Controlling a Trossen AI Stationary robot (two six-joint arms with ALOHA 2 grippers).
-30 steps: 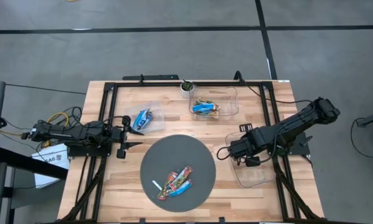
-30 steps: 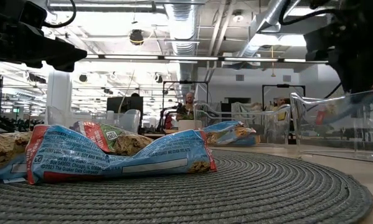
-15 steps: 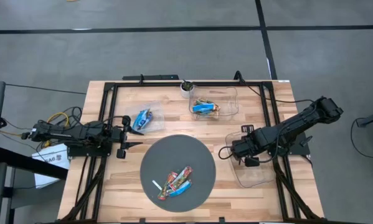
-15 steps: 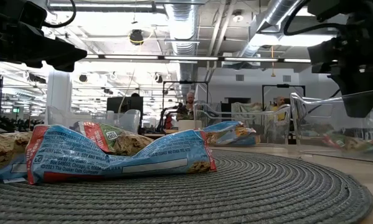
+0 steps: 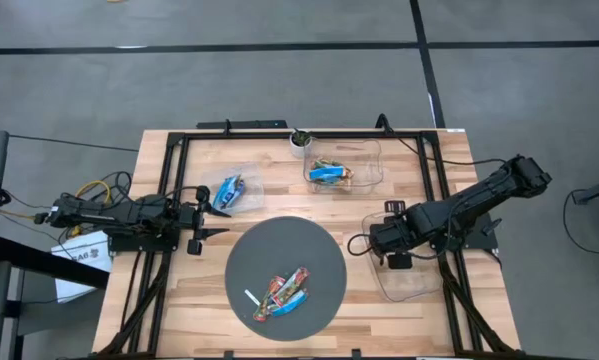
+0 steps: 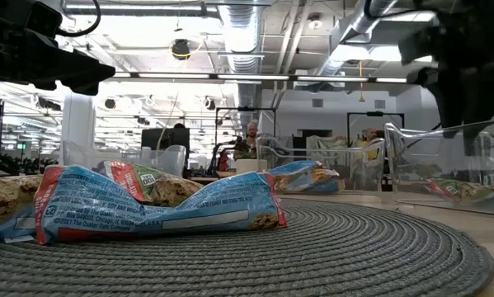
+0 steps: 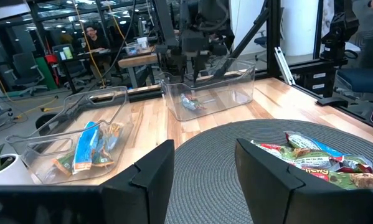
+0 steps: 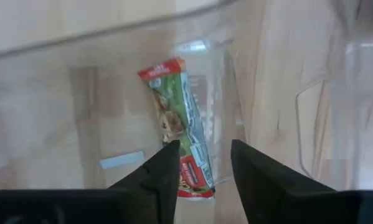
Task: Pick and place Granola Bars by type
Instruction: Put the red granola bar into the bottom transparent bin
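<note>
Release step, by the look of it: right gripper (image 8: 202,180) above the clear bin (image 5: 419,285) at the right of the bench (image 5: 169,300), fingers spread, nothing between them. Below, flat on the bin floor, a red-and-green granola bar (image 8: 183,146). Left gripper (image 5: 201,219) parked at the left, fingers apart and empty. More granola bars (image 5: 284,290) heaped on the round grey mat (image 5: 244,265), a white stick (image 5: 252,298) just beside them; others already in the far bin (image 5: 364,170) and the left bin (image 5: 247,185). Next, likely: lift clear, cross left to the mat, single out one bar from the touching pile.
</note>
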